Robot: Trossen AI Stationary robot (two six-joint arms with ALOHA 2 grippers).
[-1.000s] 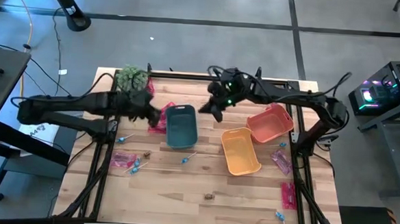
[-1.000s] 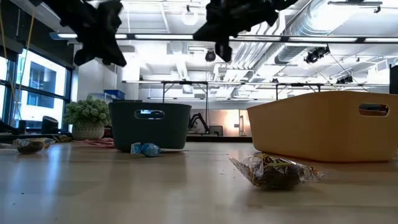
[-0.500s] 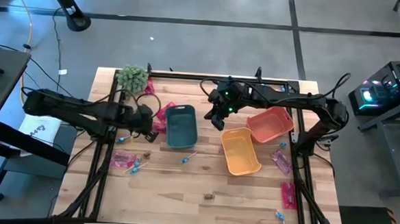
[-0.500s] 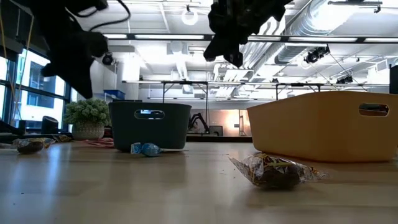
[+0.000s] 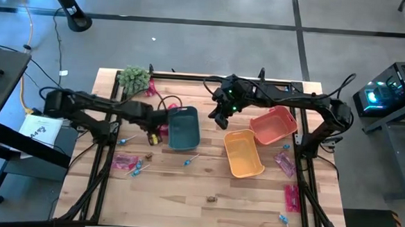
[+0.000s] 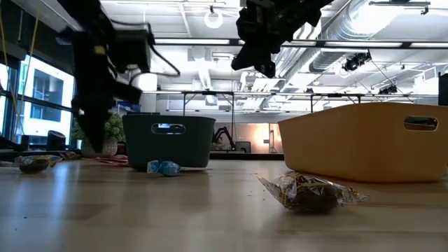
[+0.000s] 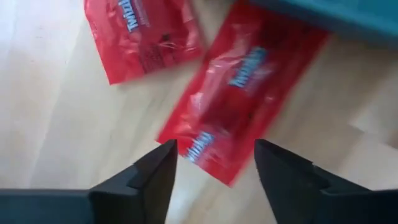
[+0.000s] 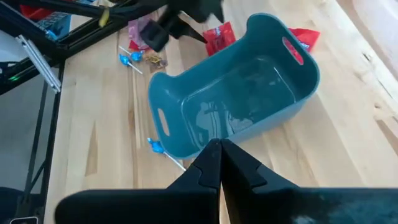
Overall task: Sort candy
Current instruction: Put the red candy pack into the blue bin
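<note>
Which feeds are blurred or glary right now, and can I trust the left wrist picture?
Left wrist view: the red packet ahead of the open left pincer is smeared by motion, its print blurred but still legible. Low view: ceiling lights glare and the arms are dark silhouettes, but the brown wrapped piece is sharp. High view: evenly lit. Right wrist view: clear on the teal bin.

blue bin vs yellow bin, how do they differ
The blue bin is dark teal; the yellow bin is pale orange-yellow. The blue bin sits beside the left gripper, with red packets against it; the yellow bin touches the orange bin. Both are rectangular, upright and look empty.
</note>
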